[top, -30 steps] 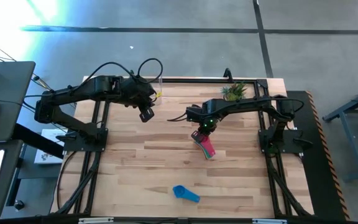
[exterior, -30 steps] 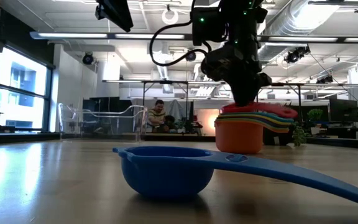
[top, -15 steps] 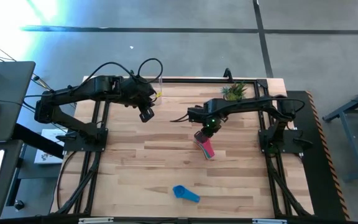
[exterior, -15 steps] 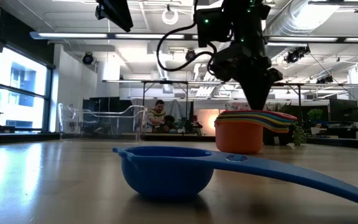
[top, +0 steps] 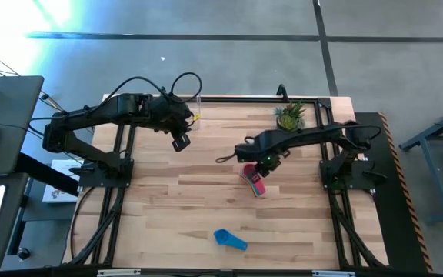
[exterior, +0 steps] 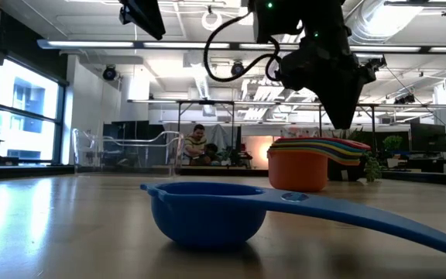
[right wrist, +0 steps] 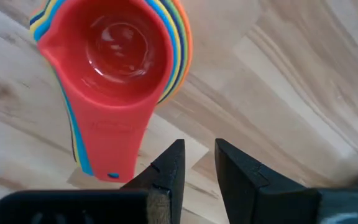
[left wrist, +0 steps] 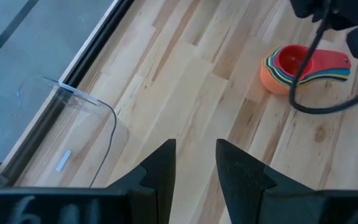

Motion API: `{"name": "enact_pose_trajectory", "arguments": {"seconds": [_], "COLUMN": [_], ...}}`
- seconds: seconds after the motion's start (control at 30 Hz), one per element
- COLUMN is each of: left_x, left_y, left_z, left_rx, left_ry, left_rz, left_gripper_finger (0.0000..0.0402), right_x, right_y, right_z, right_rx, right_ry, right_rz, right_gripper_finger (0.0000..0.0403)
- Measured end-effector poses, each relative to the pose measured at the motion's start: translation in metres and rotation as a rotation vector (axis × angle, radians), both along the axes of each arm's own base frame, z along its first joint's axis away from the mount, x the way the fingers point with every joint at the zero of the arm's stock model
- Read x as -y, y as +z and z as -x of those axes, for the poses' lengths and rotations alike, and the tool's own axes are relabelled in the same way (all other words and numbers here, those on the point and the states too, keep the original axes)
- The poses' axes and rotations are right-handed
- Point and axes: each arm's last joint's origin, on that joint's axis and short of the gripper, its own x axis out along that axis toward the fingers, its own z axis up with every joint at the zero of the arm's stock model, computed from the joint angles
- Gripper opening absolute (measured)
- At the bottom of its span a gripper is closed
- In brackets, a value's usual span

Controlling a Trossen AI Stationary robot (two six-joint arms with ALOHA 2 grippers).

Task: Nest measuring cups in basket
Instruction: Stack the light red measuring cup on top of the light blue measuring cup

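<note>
While the blue cup (top: 230,240) lies alone at the near edge of the table (top: 168,200), handle pointing toward the right arm's side, the nested stack (top: 254,179) sits mid-table with handles running toward the near edge. Right gripper (top: 270,162) hangs just above and beside the stack, empty, fingers (right wrist: 166,168) a narrow gap apart. It is the nearer arm to the blue cup, I'd judge. Farther off, the left gripper (top: 180,141) waits, slightly parted, near the basket (left wrist: 82,134) at the far edge.

Wood table (top: 168,192) w/ nested cup stack (top: 254,179), blue cup (top: 230,239), clear basket (top: 193,108), plant (top: 290,115).
</note>
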Motion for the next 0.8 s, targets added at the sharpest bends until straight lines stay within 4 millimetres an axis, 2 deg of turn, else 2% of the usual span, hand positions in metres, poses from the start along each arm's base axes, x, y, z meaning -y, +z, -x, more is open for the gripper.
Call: {"name": "enact_pose_trajectory", "arguments": {"seconds": [0.37, 0.53, 0.67, 0.8], "left_x": [0.000, 0.000, 0.000, 0.000], "left_y": [0.000, 0.000, 0.000, 0.000], "left_z": [0.000, 0.000, 0.000, 0.001], "left_rx": [-0.014, -0.018, -0.019, -0.023], "left_ry": [-0.019, -0.031, -0.034, -0.041], "left_rz": [-0.012, -0.020, -0.021, -0.026], "left_gripper_finger": [0.0104, 0.0104, 0.0104, 0.0104], "right_x": [-0.026, -0.033, -0.032, -0.025], "right_y": [0.000, 0.001, 0.007, 0.019], "right_z": [0.002, 0.011, 0.024, 0.034], "right_rx": [-0.006, -0.090, -0.199, -0.204], "right_ry": [-0.065, -0.099, -0.086, -0.094], "right_rz": [0.143, 0.179, 0.205, 0.228], "right_gripper_finger": [0.0080, 0.0080, 0.0080, 0.0080]}}
